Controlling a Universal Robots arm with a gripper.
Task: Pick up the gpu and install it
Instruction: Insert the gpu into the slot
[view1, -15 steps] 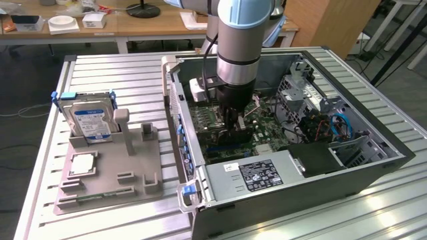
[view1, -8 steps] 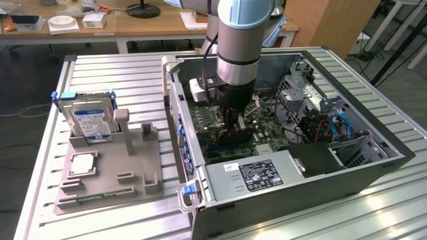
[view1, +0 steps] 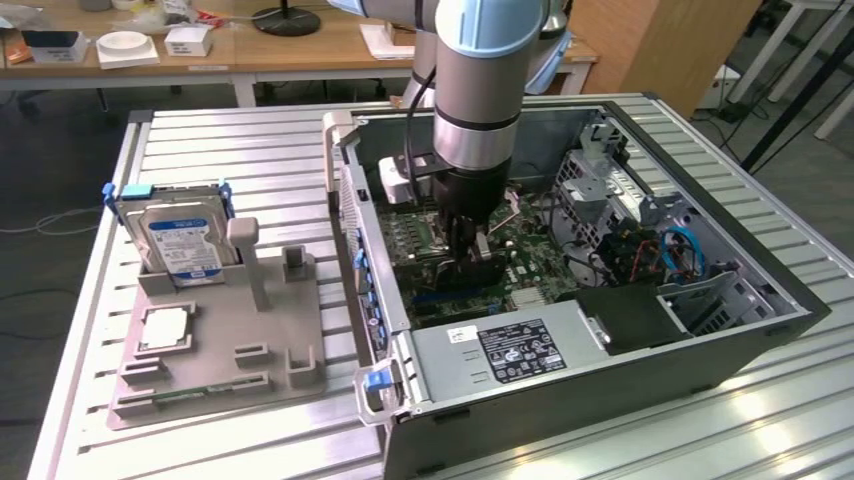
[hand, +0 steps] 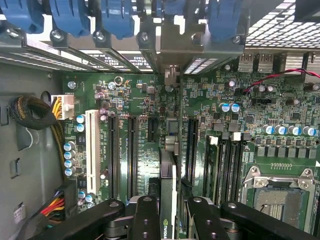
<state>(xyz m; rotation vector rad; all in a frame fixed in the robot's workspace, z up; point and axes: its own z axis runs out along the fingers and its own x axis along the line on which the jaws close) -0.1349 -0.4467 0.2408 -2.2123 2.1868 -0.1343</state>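
**Graphics card held on edge above the motherboard**

Exterior view: the arm reaches straight down into an open computer case that lies on its side on a slatted metal table. The gripper sits low inside the case, just above the green board. It is closed on the black graphics card, which hangs below it with its flat faces upright. Towards the exterior view's left, apart from the case, a grey holder carries a hard drive standing upright. A memory stick stands on its long side at the holder's near edge.

Wrist view: two black fingers flank the card, one on each face. The card stands on edge and is seen along its thin upper edge. Its long axis runs parallel to the long black slots on the board. Its far end points towards the row of blue clips at the case wall. I cannot tell whether its lower edge sits in a slot. A processor socket lies on the board, apart from the card.
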